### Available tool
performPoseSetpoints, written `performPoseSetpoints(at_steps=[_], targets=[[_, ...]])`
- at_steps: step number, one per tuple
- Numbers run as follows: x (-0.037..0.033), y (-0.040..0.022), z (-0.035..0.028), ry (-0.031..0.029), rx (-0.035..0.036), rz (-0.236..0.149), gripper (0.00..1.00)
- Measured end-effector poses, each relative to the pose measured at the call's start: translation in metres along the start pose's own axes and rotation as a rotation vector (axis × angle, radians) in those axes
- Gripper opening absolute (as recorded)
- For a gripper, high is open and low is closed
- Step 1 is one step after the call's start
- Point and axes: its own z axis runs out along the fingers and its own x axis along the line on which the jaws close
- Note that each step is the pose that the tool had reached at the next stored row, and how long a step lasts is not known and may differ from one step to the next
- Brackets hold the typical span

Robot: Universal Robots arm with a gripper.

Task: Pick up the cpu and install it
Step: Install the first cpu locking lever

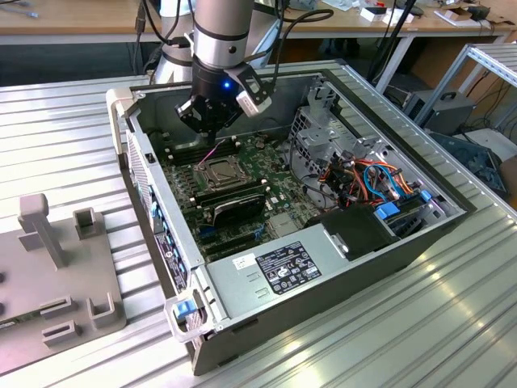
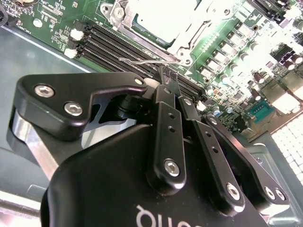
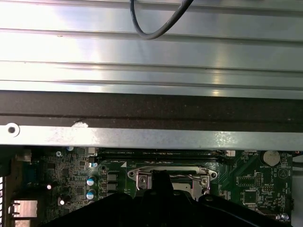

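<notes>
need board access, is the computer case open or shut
Open: the computer case has no cover panel, and its motherboard lies in plain view.

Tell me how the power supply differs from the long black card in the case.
The power supply is silver-grey with a dark label; the long black card is dark. The power supply is a bulky box; the card is slim and narrow. Both sit inside the open case.

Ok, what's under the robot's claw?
The gripper hangs over the green motherboard, by long black memory slots and the metal-framed socket. Its own body hides the board right beneath it. A processor sits in the socket.
</notes>
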Motion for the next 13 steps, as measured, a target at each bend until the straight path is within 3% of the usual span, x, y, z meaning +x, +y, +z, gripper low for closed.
performPoseSetpoints(at_steps=[13], targets=[[0.0000, 0.0000, 0.0010, 0.0000, 0.0000, 0.000, 0.11]])
